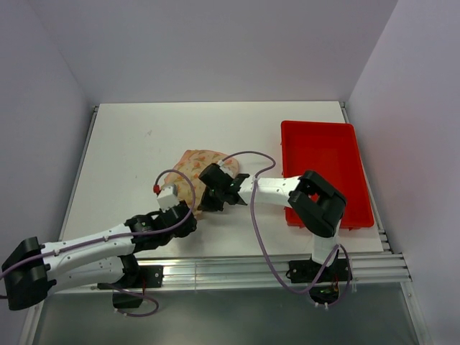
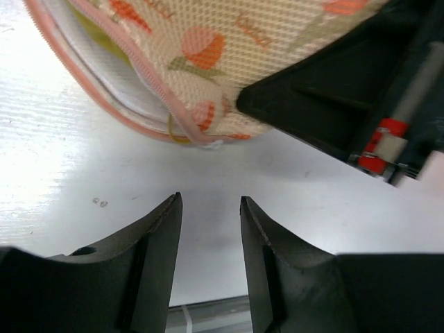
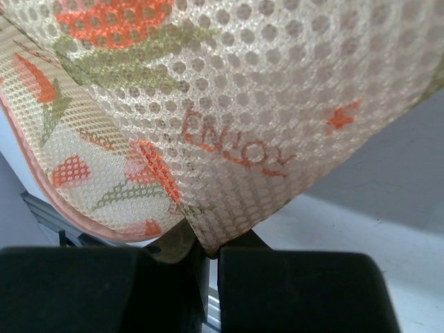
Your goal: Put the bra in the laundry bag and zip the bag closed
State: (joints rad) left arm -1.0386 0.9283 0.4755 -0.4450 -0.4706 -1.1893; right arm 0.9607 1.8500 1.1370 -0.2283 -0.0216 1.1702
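White desk (image 1: pixel 129 144), laundry bag (image 1: pixel 203 164) in the middle, bra (image 2: pixel 91 26) peeking inside. Right gripper (image 3: pixel 205 253) pinches the bag fabric; left gripper (image 2: pixel 208 208), narrow and empty, should catch the zipper (image 2: pixel 163 94) slowly, I reckon.

Lighting evenly and brightly from above, glaring white off the table (image 2: pixel 35 159), throwing soft shadows, blurring nearest edges.
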